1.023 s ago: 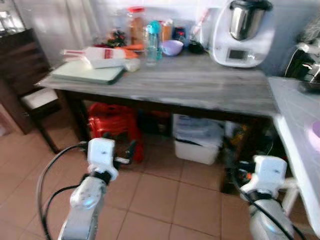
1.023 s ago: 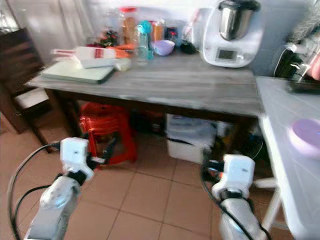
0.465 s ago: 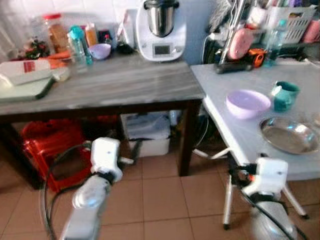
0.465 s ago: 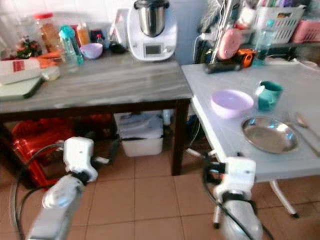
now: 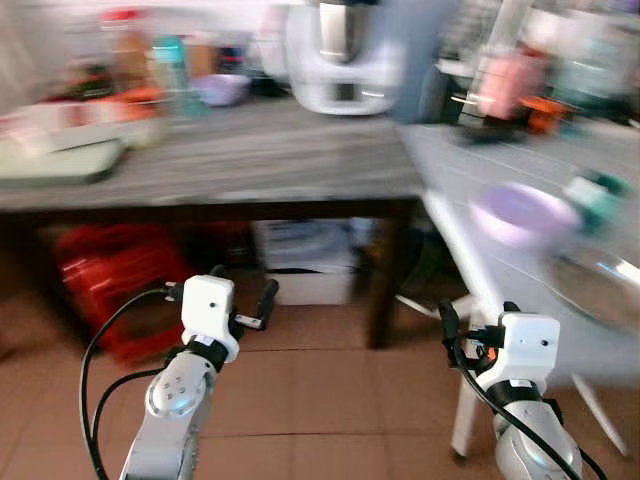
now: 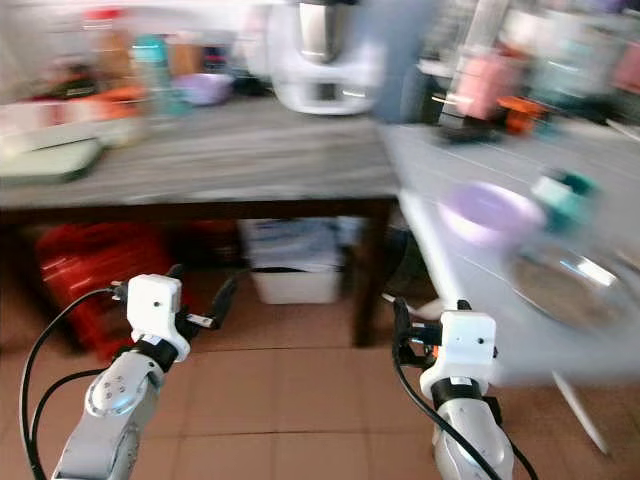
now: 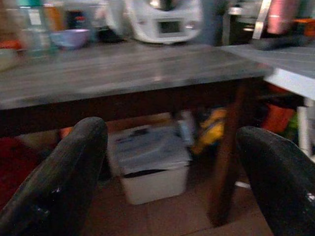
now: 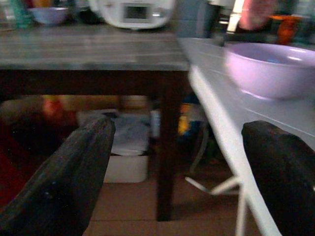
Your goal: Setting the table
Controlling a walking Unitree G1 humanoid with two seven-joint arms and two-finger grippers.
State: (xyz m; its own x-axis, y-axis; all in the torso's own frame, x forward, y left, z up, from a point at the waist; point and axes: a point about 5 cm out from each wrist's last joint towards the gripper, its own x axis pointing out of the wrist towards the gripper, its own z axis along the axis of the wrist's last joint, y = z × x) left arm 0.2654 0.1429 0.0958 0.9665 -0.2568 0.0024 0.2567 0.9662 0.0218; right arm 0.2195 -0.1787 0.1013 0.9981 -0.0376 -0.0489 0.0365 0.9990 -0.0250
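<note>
On the white table (image 5: 455, 170) at the right stand a lilac bowl (image 5: 522, 215), a teal mug (image 5: 597, 190) and a steel plate (image 5: 600, 285), all blurred. The lilac bowl (image 8: 268, 69) also shows close by in the right wrist view. My left gripper (image 5: 242, 285) is held a little above table height, in front of the grey wooden table (image 5: 250, 160), open and empty. My right gripper (image 5: 477, 315) hovers a little higher than the white table's near edge, open, nothing between its fingers (image 8: 64, 182).
The wooden table carries a white kitchen machine (image 5: 345, 60), a small lilac bowl (image 7: 71, 37), bottles and a green board (image 5: 60, 160). Under it stand a red stool (image 5: 100, 280) and a white bin (image 5: 305, 260). Its dark leg (image 5: 385, 270) stands beside the white table.
The camera swung right from the wooden table until the white table came into view; now the picture is blurred and shifted slightly back. Both arms keep the same pose.
</note>
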